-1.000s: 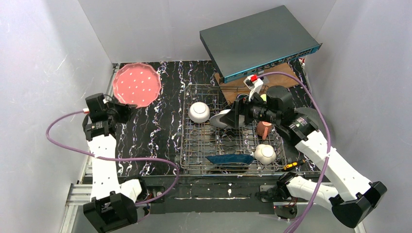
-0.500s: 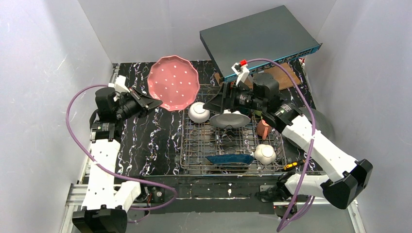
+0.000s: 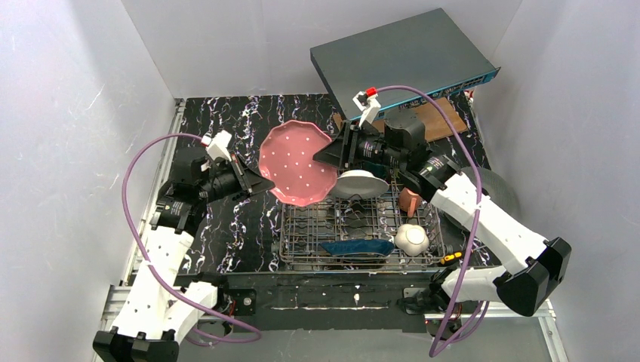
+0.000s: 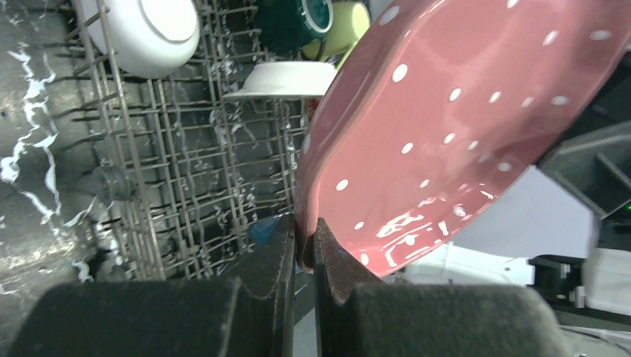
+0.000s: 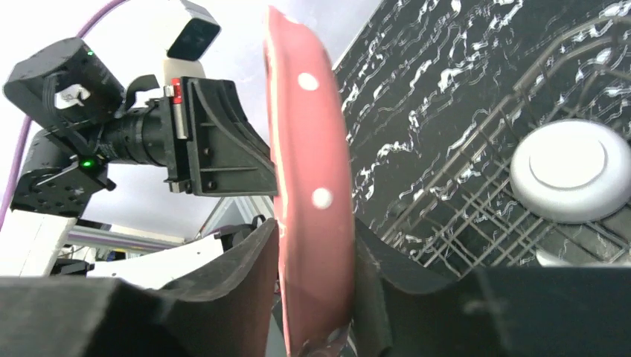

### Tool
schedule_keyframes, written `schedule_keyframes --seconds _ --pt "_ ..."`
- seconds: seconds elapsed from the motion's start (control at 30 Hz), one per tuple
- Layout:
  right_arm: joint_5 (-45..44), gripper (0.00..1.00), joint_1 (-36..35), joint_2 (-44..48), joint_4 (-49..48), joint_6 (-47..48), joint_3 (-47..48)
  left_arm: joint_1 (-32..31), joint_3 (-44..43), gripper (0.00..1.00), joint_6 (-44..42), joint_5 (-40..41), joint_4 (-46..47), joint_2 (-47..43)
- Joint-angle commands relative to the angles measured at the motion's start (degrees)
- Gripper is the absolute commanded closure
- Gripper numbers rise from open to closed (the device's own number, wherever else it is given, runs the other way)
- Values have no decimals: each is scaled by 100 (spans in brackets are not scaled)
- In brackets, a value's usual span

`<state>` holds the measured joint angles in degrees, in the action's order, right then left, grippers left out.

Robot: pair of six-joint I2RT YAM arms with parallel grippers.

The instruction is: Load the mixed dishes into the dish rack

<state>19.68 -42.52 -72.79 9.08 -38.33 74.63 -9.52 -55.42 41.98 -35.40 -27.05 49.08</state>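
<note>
Left fingers [image 4: 277, 256] pinch pink plate [image 4: 446, 126], seemingly tilted edgewise.

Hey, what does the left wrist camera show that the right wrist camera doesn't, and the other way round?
Only the left wrist view: the dark teal mug, the light green mug beside it, and the broad dotted face of the pink dotted plate. Only the right wrist view: the left gripper seen from outside, pinching the plate's far rim, and the right gripper closing on the edge-on plate. Both: the plate, the dish rack and an upturned white bowl in it.
</note>
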Motion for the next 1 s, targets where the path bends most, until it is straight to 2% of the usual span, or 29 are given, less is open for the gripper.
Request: schedule_keyframes --seconds 0.0,0.03,0.13,0.27,0.3,0.37,0.43,0.5,0.57,0.6,0.67,0.77,0.83,0.87,0.97 --pt "148 61 -45 237 -318 390 -169 -434 -290 100 -656 40 53 -29" --pt "168 66 -48 272 -326 423 -265 -535 -302 100 -708 101 35 2" --pt "525 99 -51 347 -374 838 -433 -787 -367 100 -854 300 -42 113" --pt "567 99 -49 456 -68 1287 -495 -898 -569 100 -873 314 -241 368" --pt "460 99 -54 511 25 1345 -504 -899 -649 96 -873 314 -362 445" --pt "200 99 -52 695 64 1494 -619 -898 -733 70 -849 289 -570 558" --pt "-174 99 -46 958 2 1617 -782 -897 -667 51 -710 327 -543 481" --pt "-53 99 20 1316 -221 1899 -1000 -895 -483 35 -488 526 -430 235" --pt "314 99 206 1401 -277 1877 -846 -898 -484 23 -312 605 -380 28" --pt "211 99 238 1379 -192 1905 -708 -899 -576 19 -316 689 -497 10" --pt "32 99 483 1340 -77 2336 -368 -902 -967 13 -714 1212 -974 43" --pt "57 99 775 1230 176 3408 -32 -899 -1559 11 -1359 1866 -1884 353" --pt "89 99 880 1219 294 4230 5 -894 -1548 11 -1268 2207 -2167 287" --pt "75 99 893 1166 512 4952 59 -896 -1461 10 -1123 2311 -2063 144" --pt "905 99 975 1248 894 6269 -138 -894 -1713 10 -992 2675 -2360 133"
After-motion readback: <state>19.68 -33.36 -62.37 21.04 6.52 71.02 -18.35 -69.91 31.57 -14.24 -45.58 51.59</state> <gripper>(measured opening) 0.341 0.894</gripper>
